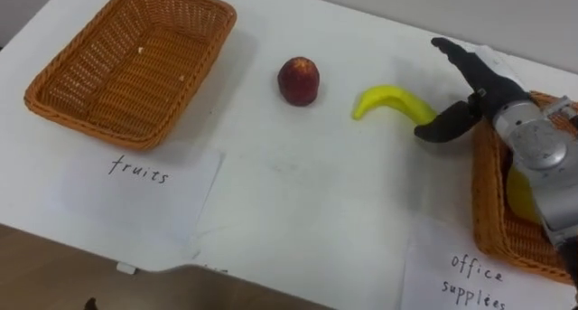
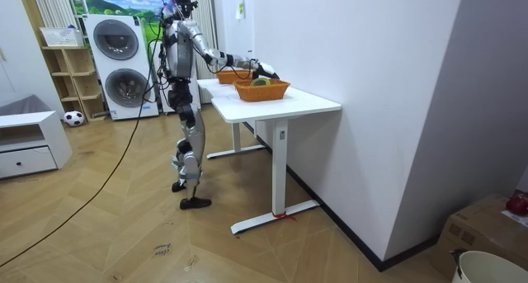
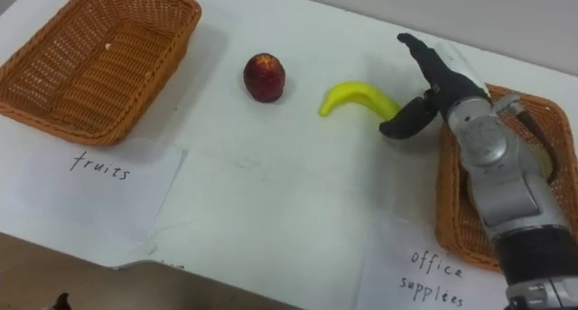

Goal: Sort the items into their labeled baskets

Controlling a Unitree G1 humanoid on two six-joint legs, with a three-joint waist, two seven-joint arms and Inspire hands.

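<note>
Banana [image 1: 393, 103]: we see it lying on the white table [image 1: 298, 192], between the apple [image 1: 298, 80] and the office-supplies basket [image 1: 486, 201].
Right hand [image 1: 486, 91]: fingers straight, spread from the thumb, just beside the banana's right end, holding nothing.
Fruits basket [image 1: 90, 125]: far left, well apart from both fruits.
Room: we find the robot standing at the table, washing machines [image 2: 124, 64] behind it, wood floor [image 2: 124, 225] below.

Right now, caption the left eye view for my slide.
Open right robot hand at the banana, red fruit further left.
</note>
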